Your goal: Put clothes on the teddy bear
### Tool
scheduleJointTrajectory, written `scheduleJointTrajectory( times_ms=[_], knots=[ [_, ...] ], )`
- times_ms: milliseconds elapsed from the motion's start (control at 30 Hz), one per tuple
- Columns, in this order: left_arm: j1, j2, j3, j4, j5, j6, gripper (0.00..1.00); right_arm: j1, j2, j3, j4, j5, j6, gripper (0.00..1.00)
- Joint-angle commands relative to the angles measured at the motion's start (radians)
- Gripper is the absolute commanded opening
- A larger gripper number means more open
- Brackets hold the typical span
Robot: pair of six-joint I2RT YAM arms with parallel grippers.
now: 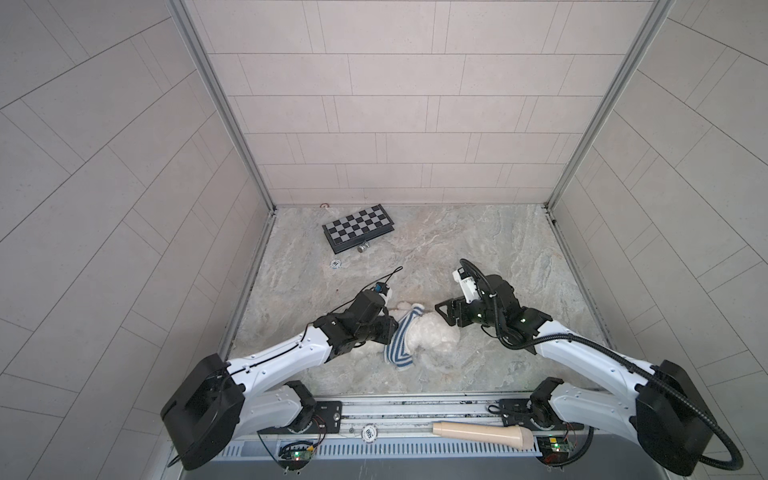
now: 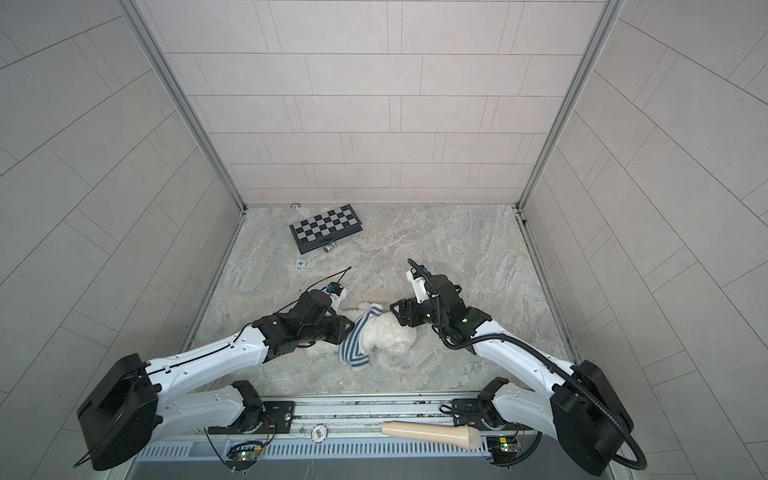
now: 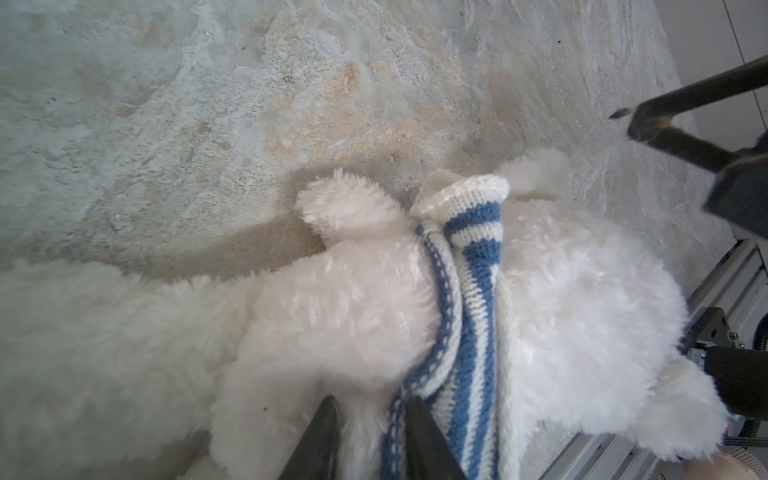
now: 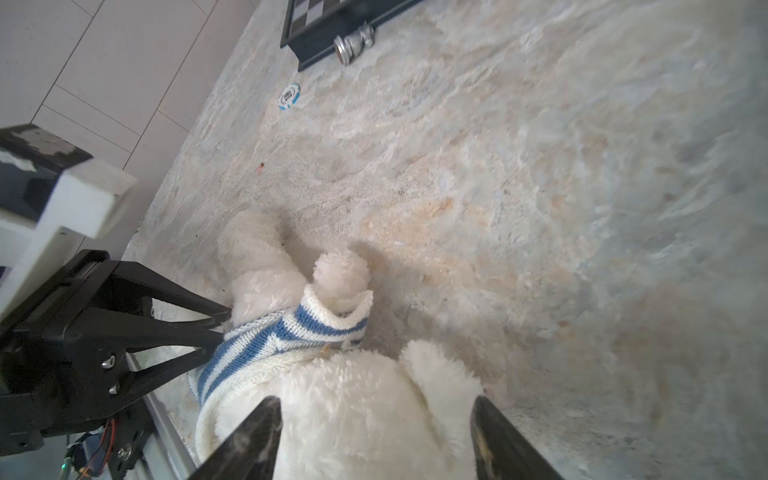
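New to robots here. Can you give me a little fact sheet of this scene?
teddy bear: lying on the table
striped shirt: bunched at its neck, one paw beside an empty sleeve
left gripper: pinching the shirt's hem
right gripper: open, straddling the bear's head
chessboard: at the back, apart

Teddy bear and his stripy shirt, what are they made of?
The teddy bear looks like soft plush, probably synthetic: long, fluffy white pile all over, a bit shiny. The stripy shirt looks knitted from blue and white yarn, maybe wool or acrylic: you can see rows of little stitches and a rolled white edge. The exact fibre can't be told.
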Motion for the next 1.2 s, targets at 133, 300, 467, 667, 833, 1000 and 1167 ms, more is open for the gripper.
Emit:
scheduleJointTrajectory(
  times_ms=[133, 300, 467, 667, 833, 1000, 1167],
  knots=[
    [-0.014, -0.018, -0.044, -0.033, -0.002, -0.012, 0.30, -0.004, 0.137, 0.000, 0.017, -0.143, 0.069, 0.76],
    [-0.015, -0.041, -0.063, -0.031, -0.006, -0.024, 0.30, 0.009, 0.175, 0.000, 0.015, -0.159, 0.042, 0.76],
    [-0.014, -0.040, -0.062, -0.027, -0.005, -0.027, 0.30, 0.030, 0.196, 0.007, 0.041, -0.186, 0.047, 0.72],
    [-0.015, -0.043, -0.067, -0.024, -0.008, -0.029, 0.30, 0.047, 0.203, 0.008, 0.078, -0.194, 0.066, 0.35],
    [-0.015, -0.063, -0.069, -0.034, -0.015, -0.031, 0.30, 0.047, 0.187, 0.027, 0.080, -0.189, 0.063, 0.17],
    [-0.014, -0.101, -0.057, -0.052, -0.019, -0.035, 0.36, 0.048, 0.169, 0.043, 0.096, -0.182, 0.033, 0.00],
    [0.016, -0.165, 0.007, -0.130, -0.015, -0.002, 0.46, 0.101, 0.067, 0.084, 0.131, -0.039, -0.167, 0.00]
  ],
)
